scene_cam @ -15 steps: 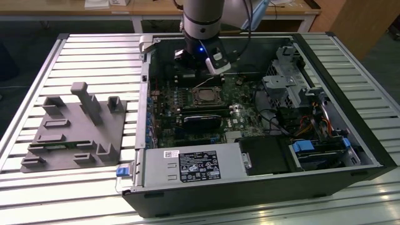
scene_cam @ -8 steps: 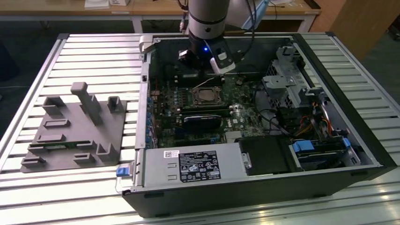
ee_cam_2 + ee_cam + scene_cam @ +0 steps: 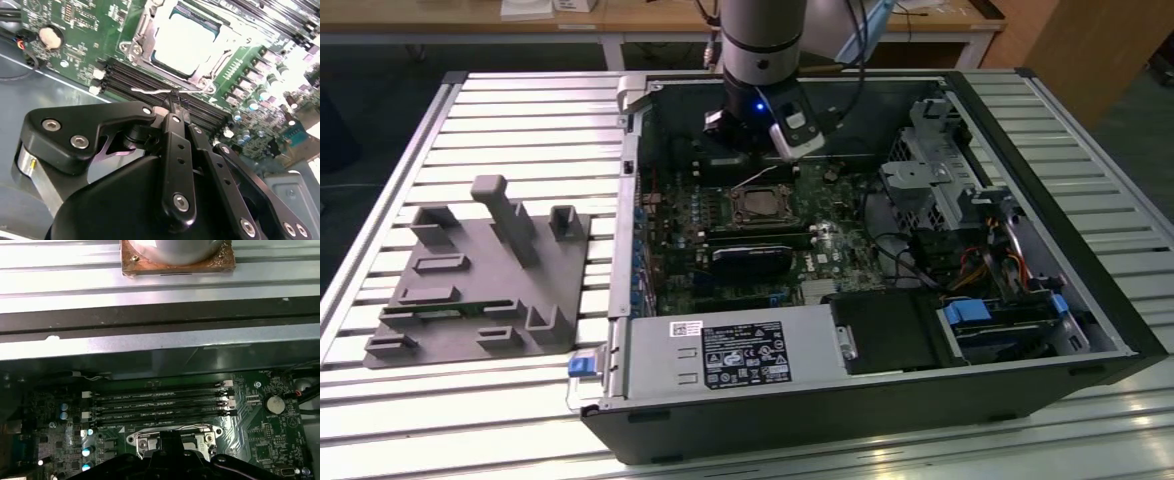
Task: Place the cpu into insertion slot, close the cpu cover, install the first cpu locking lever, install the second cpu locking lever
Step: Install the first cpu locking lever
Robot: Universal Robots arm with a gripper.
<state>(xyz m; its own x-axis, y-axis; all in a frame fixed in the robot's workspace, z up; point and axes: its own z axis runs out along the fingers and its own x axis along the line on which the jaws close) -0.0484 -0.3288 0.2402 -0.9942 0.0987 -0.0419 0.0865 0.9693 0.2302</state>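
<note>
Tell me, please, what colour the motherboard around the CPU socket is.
The motherboard is green; it shows best in the second wrist view.

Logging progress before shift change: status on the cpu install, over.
Claw shut at wire locking lever. Cpu seated, cpu cover down. Nothing in the way.

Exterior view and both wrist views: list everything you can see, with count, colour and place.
table: one, silvery slats, under everything
computer case: one, black, open, on table
fixture block: one, grey, exterior view's left of case
motherboard: one, green, inside case
cpu: one, pale silvery, on motherboard
cpu cover: one, silvery frame, around cpu
locking lever: one, thin silvery wire, beside cover
memory slots: more than four, black, on both sides of cpu
arm: one, silvery, above motherboard
gripper: one, black, fingers together at lever
</note>
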